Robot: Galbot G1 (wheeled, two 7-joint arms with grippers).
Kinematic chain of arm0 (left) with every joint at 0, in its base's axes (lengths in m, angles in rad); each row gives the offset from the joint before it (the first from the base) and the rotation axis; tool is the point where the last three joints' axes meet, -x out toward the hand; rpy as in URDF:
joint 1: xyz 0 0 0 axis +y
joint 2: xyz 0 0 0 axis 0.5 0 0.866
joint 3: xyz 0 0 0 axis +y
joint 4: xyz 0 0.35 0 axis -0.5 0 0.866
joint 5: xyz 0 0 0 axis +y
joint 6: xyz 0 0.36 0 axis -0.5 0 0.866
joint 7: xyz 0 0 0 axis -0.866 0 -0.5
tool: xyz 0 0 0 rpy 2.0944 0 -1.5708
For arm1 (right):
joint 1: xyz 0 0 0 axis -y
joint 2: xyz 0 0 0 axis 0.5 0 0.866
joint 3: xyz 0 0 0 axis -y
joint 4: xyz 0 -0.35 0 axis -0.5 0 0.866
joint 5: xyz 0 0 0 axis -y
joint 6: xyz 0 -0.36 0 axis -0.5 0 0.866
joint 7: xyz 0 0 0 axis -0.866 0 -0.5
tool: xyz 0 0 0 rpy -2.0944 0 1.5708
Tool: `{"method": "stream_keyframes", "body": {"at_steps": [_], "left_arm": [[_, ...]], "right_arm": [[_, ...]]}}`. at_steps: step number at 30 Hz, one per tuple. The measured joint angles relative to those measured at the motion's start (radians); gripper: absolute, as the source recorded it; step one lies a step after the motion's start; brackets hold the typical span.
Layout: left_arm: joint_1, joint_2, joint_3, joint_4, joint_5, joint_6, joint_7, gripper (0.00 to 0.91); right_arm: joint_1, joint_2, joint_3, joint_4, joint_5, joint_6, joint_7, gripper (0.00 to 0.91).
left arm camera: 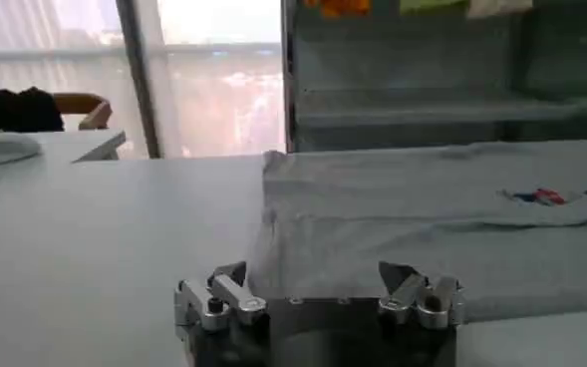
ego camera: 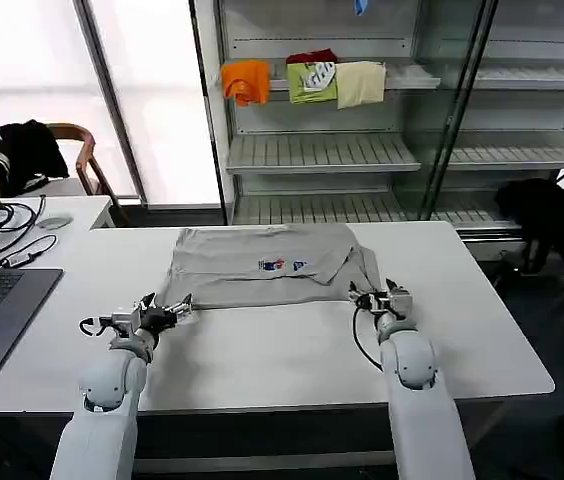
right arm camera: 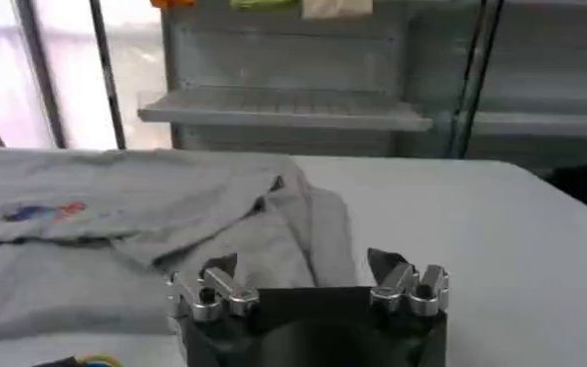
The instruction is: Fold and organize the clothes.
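We see a light grey short-sleeved shirt (ego camera: 262,265) with a small multicoloured print lying spread across the far middle of the white rectangular table (ego camera: 262,360), its near hem running left to right just beyond both arms. The right part of the cloth is bunched into a ridge of folds, while the left part lies flatter.

Our left gripper (ego camera: 167,312) sits at the near left corner of the shirt. In the left wrist view the left gripper (left arm camera: 318,289) has its jaws spread wide, and the hem drapes down between them without being pinched. Our right gripper (ego camera: 382,297) waits at the near right corner; in the right wrist view the right gripper (right arm camera: 308,284) is likewise wide open and holds nothing, with the crumpled edge of the shirt (right arm camera: 223,229) just ahead of it.

We judge the step in hand to be taking both near corners for a fold. To do it well, we should push each gripper forward until only one layer of hem lies between the fingers, then close both together. The right side looks harder: the piled folds could give us several layers at once, so we should aim low at the outermost edge. Lifting both corners evenly should keep the fold line straight.
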Motion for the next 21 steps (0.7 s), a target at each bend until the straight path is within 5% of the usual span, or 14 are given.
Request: {"method": "stream_keyframes", "body": {"at_steps": [2, 21], "left_arm": [[0.0, 0.001, -0.001, 0.0, 0.004, 0.001, 0.0, 0.01], [0.02, 0.01, -0.013, 0.001, -0.005, 0.006, 0.039, 0.0]], "right_arm": [[-0.007, -0.002, 0.0, 0.0, 0.002, -0.001, -0.006, 0.0], [-0.025, -0.001, -0.001, 0.025, 0.046, -0.009, -0.024, 0.0]]}}
